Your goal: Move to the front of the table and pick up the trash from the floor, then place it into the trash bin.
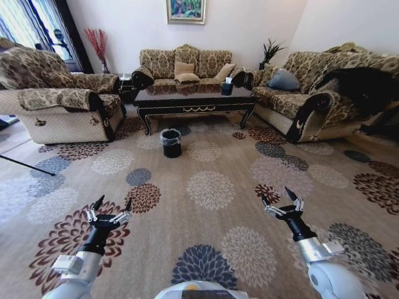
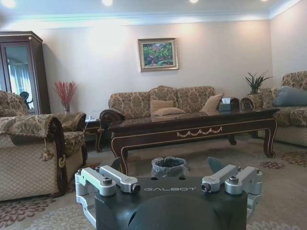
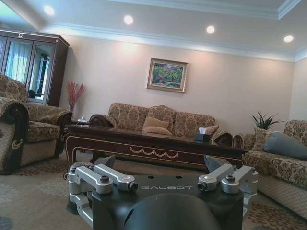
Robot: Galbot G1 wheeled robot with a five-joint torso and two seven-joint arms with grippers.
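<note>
The table [image 1: 193, 98] stands at the far middle of the room, dark and glossy with gold trim; the left wrist view also shows the table [image 2: 192, 125]. The trash bin [image 1: 171, 142], small, black and bag-lined, sits on the carpet just in front of the table, and appears as the trash bin [image 2: 169, 166] beyond my left fingers. The trash is out of view among the carpet's flower prints. My left gripper [image 1: 114, 202] and right gripper [image 1: 276, 196] are held level, high above the near carpet, both open and holding nothing, far short of the bin.
Patterned sofas stand on the left [image 1: 56, 103], behind the table [image 1: 187, 65] and on the right [image 1: 312, 93]. A tissue box [image 1: 227, 87] sits on the table. A thin dark rod [image 1: 25, 165] lies on the floor at left. Open carpet [image 1: 212, 187] stretches between me and the bin.
</note>
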